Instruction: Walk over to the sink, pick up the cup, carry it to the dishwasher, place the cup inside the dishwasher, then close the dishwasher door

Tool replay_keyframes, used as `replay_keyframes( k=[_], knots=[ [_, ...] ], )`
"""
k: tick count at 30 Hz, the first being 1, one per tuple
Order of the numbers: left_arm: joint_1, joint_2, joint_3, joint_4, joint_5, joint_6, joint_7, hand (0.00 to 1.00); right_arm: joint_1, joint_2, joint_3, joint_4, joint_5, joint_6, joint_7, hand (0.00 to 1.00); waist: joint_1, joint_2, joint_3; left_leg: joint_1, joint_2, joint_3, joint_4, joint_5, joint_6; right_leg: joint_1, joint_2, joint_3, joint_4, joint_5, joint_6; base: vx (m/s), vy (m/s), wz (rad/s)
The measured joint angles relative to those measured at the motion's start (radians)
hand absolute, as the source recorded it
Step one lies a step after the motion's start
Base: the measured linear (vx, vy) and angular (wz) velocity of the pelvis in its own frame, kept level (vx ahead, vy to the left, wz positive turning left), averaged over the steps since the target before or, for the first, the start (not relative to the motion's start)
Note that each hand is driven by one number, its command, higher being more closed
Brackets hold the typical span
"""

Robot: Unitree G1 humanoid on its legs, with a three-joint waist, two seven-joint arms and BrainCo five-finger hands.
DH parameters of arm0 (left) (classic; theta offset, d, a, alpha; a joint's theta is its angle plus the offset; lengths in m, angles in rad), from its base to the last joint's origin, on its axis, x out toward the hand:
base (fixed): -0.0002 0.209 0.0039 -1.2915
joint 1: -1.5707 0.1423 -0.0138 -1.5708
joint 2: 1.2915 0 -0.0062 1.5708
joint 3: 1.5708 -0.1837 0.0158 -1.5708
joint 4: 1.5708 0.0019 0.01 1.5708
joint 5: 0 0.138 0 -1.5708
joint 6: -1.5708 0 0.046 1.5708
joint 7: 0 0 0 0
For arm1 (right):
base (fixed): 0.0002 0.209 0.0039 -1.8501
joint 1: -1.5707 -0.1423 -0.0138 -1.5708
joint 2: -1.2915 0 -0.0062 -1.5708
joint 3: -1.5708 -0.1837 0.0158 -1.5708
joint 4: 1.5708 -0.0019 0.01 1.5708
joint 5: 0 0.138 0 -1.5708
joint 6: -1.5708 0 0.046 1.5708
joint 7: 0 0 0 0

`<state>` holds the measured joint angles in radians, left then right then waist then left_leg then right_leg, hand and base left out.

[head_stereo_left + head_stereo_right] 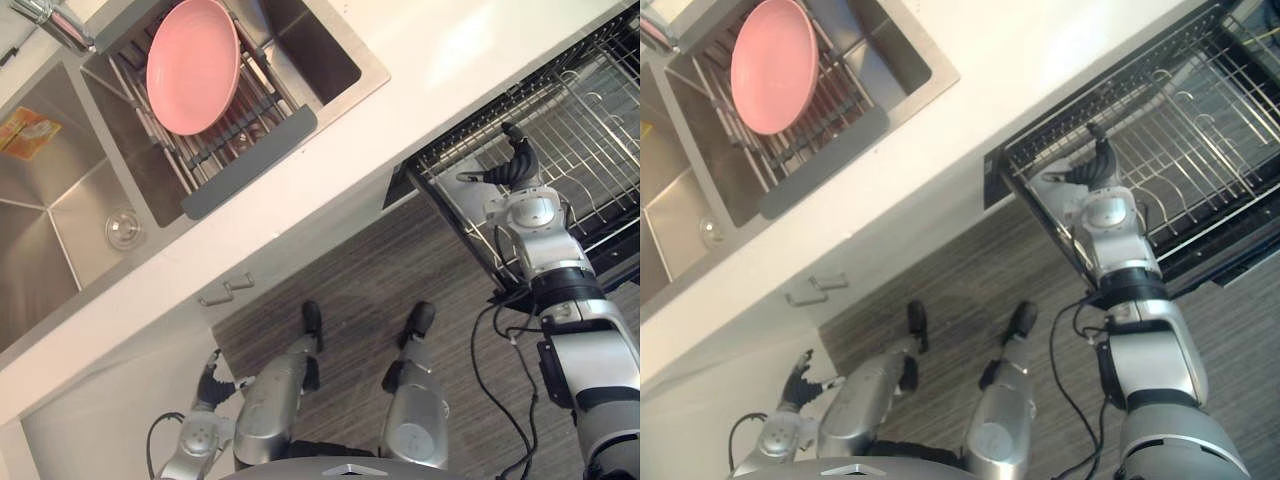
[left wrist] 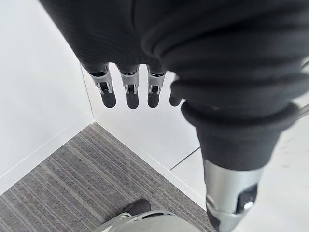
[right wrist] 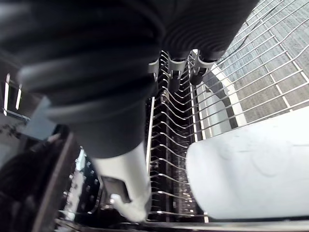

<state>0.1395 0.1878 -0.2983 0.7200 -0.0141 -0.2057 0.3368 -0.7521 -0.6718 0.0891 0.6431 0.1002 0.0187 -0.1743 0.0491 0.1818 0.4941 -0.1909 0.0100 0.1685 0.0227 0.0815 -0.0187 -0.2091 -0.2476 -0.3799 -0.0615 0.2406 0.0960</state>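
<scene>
The cup (image 3: 241, 164), white and lying on its side, sits on the wires of the dishwasher rack (image 1: 590, 130), at the rack's near left corner, to the right of the bench (image 1: 420, 90). The right robot hand (image 1: 518, 168) hangs just beside it, its fingers (image 3: 186, 72) straight and not wrapped round the cup, so it reads as released. I cannot tell whether the palm touches the cup's side. The left robot hand (image 1: 207, 388) hangs low by the white cabinet front on the near left, fingers relaxed and empty.

The step in hand looks like letting go of the cup in the rack. To do it well, the right robot hand should draw away from the cup without brushing it, since a cup on its side could roll along the wires. It should lift clear of the prongs before it swings back, then push the rack in and close the door.

By count there is one cup and one dishwasher rack. There is also one pink plate (image 1: 192, 62), leaning in one drying rack (image 1: 250, 130) set over the right basin of the sink (image 1: 60, 230). The sink has two basins, and one tap (image 1: 55, 22) stands at its far left.
</scene>
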Motion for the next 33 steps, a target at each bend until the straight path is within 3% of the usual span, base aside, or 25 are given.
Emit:
replay_keyframes(
  k=[5, 9, 13, 19, 25, 33],
  knots=[
    [0.016, 0.007, 0.035, -0.001, 0.029, -0.003, 0.012, 0.00, 0.159, 0.119, -0.147, -0.152, 0.188, -0.028, -0.058, 0.00, -0.024, -0.048, -0.023, 0.023, 0.008, 0.017, -0.012, -0.001, -0.007, 0.008, 0.012, 0.016, -0.007, 0.001, 0.000, 0.04, -0.011, -0.12],
    [0.039, 0.010, 0.081, 0.004, 0.054, -0.012, 0.032, 0.00, 0.365, 0.279, -0.260, -0.355, 0.459, -0.110, -0.067, 0.00, -0.056, -0.104, -0.078, 0.065, 0.013, 0.035, -0.024, -0.015, -0.015, 0.036, 0.021, 0.036, -0.019, -0.004, 0.002, 0.06, -0.001, -0.14],
    [0.046, 0.001, 0.119, 0.019, 0.060, -0.012, 0.035, 0.00, 0.581, 0.435, -0.288, -0.547, 0.679, -0.221, -0.034, 0.00, -0.082, -0.129, -0.139, 0.096, 0.019, 0.034, -0.022, -0.032, -0.020, 0.070, 0.026, 0.035, -0.021, -0.020, 0.010, 0.06, -0.003, -0.04],
    [0.068, -0.037, 0.172, 0.034, 0.072, -0.012, 0.035, 0.00, 0.694, 0.537, -0.246, -0.715, 0.672, -0.278, 0.058, 0.00, -0.083, -0.138, -0.232, 0.135, 0.024, 0.037, -0.008, -0.067, -0.031, 0.113, 0.027, 0.035, -0.027, -0.048, 0.018, 0.01, -0.003, -0.01],
    [0.093, -0.055, 0.237, 0.051, 0.054, 0.010, 0.034, 0.00, 0.692, 0.544, -0.218, -0.792, 0.600, -0.276, 0.131, 0.00, -0.064, -0.175, -0.312, 0.177, 0.039, 0.053, -0.009, -0.085, -0.037, 0.145, 0.041, 0.040, -0.026, -0.055, 0.020, 0.05, -0.025, -0.08],
    [0.118, -0.129, 0.408, 0.054, 0.015, 0.015, 0.034, 0.00, 0.657, 0.536, -0.150, -0.836, 0.621, -0.223, 0.218, 0.00, -0.040, -0.193, -0.324, 0.209, 0.042, 0.026, 0.002, -0.089, -0.033, 0.204, 0.044, 0.008, -0.024, -0.063, 0.021, 0.02, -0.017, 0.10]
  ],
)
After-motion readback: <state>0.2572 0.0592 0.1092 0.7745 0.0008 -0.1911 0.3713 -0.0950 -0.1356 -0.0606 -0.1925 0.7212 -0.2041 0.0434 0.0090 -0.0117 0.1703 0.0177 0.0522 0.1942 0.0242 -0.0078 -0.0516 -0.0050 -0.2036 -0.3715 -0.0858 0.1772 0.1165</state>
